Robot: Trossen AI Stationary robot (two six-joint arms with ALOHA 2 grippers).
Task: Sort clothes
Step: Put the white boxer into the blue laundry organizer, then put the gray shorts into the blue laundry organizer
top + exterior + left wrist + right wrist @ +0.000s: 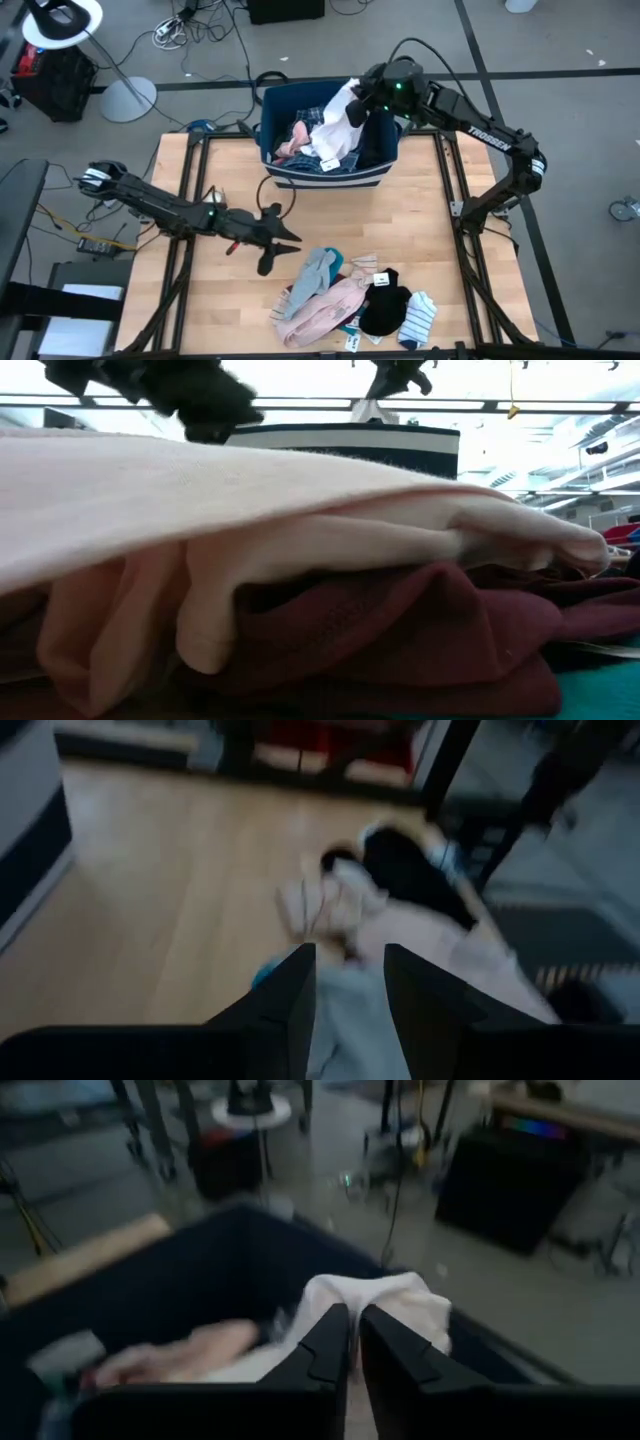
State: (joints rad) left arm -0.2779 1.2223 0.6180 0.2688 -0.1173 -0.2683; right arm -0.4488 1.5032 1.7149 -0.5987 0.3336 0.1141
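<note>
Near the table's front edge lies a heap of clothes: a grey-blue garment (315, 272), a pink one (325, 310), a black one (385, 305) and a striped sock (418, 318). My left gripper (283, 250) hovers open just left of the heap, above the grey-blue garment (350, 1030). At the far edge stands the dark blue bin (330, 178), holding pink, plaid and black clothes. Above the bin's right half, my right gripper (357, 103) is shut on a white garment (338, 125). My right gripper pinches an upper fold of the white garment (385, 1302) between its two nearly closed fingers, slanting down from the table's right. The garment hangs below the fingers, and its lower end (325, 145) lies on the clothes in the bin.
Bare wooden tabletop (230, 300) lies left of the heap and between the heap and the bin. In the low view pink cloth (300, 490) over maroon cloth (400, 630) fills the picture right before the camera. Metal frame rails (455, 200) run along both table sides.
</note>
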